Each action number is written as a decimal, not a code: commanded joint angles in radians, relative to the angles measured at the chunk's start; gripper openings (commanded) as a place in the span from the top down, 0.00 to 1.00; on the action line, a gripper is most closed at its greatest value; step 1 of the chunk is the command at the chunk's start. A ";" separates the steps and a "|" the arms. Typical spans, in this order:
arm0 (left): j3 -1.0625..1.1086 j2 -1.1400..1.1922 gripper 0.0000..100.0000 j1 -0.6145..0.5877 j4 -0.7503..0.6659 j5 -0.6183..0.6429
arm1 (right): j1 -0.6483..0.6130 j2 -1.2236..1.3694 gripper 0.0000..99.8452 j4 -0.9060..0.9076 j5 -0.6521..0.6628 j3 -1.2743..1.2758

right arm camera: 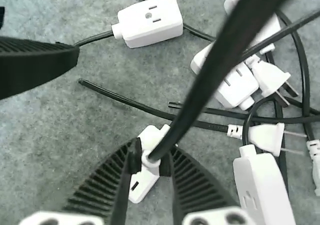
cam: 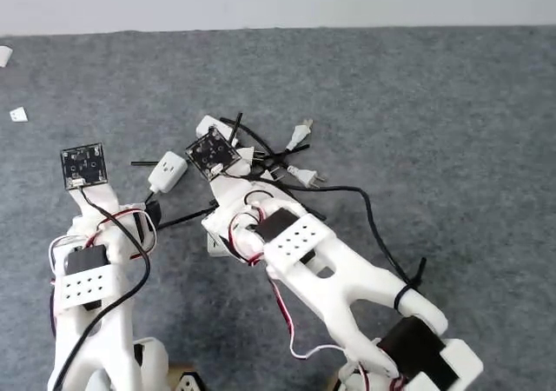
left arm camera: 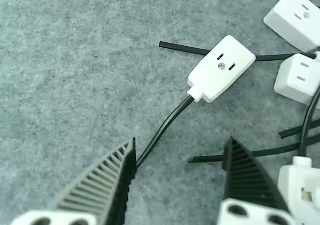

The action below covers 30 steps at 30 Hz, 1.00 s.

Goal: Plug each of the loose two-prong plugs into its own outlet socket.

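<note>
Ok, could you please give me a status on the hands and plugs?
Left hand open, short of free socket. Right hand shut on second socket. Plug loose, cords tangled.
</note>
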 commanded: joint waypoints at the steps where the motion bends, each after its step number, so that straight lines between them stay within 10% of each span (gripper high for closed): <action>1: -0.048 -0.018 0.74 -0.006 -0.005 -0.015 | -0.005 0.102 0.99 0.088 0.018 -0.091; 30: -0.050 -0.014 0.74 -0.003 -0.008 -0.015 | -0.007 0.217 0.98 0.357 0.026 -0.239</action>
